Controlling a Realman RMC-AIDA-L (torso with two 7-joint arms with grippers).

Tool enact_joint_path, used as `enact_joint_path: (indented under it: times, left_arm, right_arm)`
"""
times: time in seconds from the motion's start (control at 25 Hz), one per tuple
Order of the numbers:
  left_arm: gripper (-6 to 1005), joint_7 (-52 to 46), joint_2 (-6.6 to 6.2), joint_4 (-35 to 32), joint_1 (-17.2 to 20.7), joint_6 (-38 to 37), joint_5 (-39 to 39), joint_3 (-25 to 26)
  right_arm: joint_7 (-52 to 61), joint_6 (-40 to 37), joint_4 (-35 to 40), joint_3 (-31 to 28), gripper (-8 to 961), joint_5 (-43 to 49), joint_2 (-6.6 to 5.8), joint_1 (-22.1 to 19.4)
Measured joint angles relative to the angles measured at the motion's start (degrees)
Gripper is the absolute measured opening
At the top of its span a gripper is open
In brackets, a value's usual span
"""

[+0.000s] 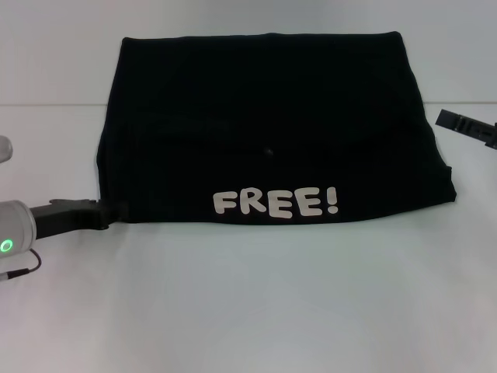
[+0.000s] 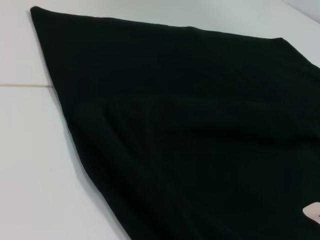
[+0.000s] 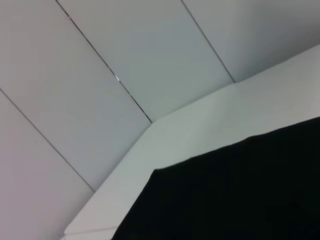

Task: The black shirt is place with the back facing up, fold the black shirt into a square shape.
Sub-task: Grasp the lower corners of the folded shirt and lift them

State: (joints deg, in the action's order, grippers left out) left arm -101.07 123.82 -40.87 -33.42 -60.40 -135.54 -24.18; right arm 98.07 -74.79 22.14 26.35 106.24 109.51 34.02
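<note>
Left claw [image 1: 116, 210] touching black shirt [image 1: 272, 124] near-left corner, right claw [image 1: 466, 124] apart

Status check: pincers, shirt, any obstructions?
Left pincer at near-left corner of the soft black fabric shirt. Right pincer off its right edge. Shirt folded to a rectangle, white "FREE!" print up. Nothing in the way.

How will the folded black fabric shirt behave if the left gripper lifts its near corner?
The black fabric shirt will probably drape limply; its edges lie soft and uneven. The stacked layers may slide apart. The left gripper sits at that corner.
</note>
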Motion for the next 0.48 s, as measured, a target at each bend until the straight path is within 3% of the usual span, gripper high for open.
enact_joint_path:
  times: [0.16,0.48]
  left_arm:
    - [418,-0.21,-0.08,-0.03,-0.19,0.49,-0.12,0.0]
    - [95,-0.48,-0.29,-0.02,-0.98,0.08,-0.19,0.01]
  right_arm:
    - [2.08,1.15,0.89,1.07,684,2.68,-0.62,0.07]
    - [7.45,4.93,4.05,1.07,685,12.28,-0.61,1.26]
